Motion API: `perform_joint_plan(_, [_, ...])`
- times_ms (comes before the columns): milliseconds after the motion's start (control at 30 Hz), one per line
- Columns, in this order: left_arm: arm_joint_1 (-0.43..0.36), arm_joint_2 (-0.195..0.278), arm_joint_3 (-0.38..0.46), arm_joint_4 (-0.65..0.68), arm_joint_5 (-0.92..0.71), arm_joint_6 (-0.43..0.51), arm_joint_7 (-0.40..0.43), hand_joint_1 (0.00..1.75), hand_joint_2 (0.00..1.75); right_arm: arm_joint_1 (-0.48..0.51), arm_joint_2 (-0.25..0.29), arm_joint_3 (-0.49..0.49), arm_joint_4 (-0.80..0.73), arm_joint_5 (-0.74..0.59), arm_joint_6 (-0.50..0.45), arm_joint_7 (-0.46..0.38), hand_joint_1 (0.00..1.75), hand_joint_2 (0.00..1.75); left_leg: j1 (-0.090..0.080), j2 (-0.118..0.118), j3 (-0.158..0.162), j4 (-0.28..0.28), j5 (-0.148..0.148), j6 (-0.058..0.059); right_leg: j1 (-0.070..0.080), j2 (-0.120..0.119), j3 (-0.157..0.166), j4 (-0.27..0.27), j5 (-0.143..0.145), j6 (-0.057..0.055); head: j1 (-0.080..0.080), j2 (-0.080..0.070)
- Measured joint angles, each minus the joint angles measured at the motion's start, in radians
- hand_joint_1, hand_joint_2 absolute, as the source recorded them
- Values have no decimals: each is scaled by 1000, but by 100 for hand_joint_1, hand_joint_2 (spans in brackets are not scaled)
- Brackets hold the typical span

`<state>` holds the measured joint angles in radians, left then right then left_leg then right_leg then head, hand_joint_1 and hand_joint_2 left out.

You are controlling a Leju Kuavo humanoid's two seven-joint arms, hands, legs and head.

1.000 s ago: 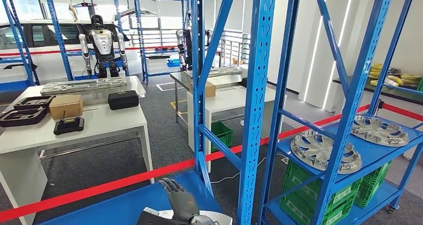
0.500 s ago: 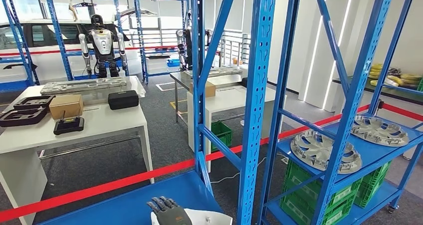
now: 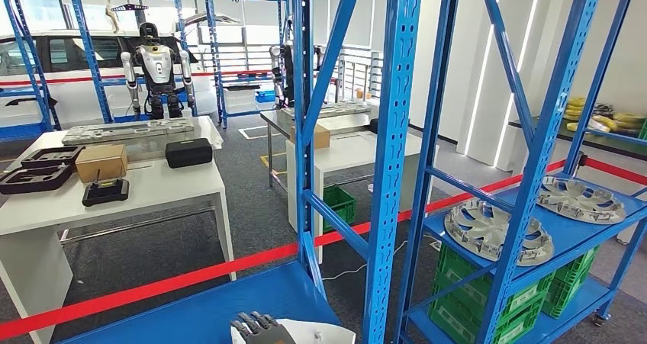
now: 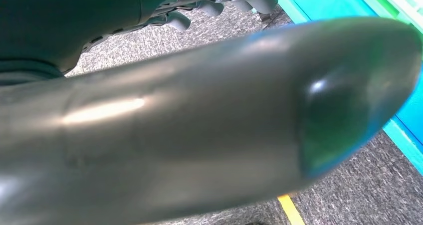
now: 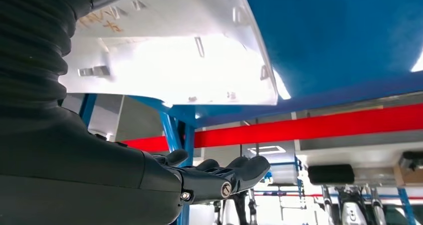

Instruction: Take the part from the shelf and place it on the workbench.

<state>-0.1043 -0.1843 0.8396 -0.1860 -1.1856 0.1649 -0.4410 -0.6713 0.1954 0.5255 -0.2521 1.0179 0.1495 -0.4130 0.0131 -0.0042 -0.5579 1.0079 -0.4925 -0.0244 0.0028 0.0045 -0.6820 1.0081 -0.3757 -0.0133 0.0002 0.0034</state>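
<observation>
Blue shelf (image 3: pixel 191 313) fills the near foreground, and the white part (image 3: pixel 324 332) lies flat at its front edge. Beside it, touching or nearly so, the right hand (image 3: pixel 258 329) has its fingers (image 5: pixel 234 172) extended together, gripping nothing. Left hand (image 4: pixel 199 125): its fingers' state I cannot tell.

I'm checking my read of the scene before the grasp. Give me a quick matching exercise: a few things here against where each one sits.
Things:
1. white part
2. cardboard box
3. wheel covers
4. green crates

Places:
A. on the white table
B. bottom level of the right-hand rack
C. blue shelf, beside the right hand
D. middle level of the right-hand rack

Pairs: 1-C, 2-A, 3-D, 4-B
</observation>
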Motion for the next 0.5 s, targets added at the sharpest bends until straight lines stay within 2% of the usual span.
perform_joint_plan(500, [-1, -3, 0, 0, -9, -2, 8, 0, 0, 29, -36, 3, 8, 7, 47, 23, 0, 175, 0, 0, 0, 0, 0, 0, 0, 0, 0, 0, 0, 0, 0, 0])
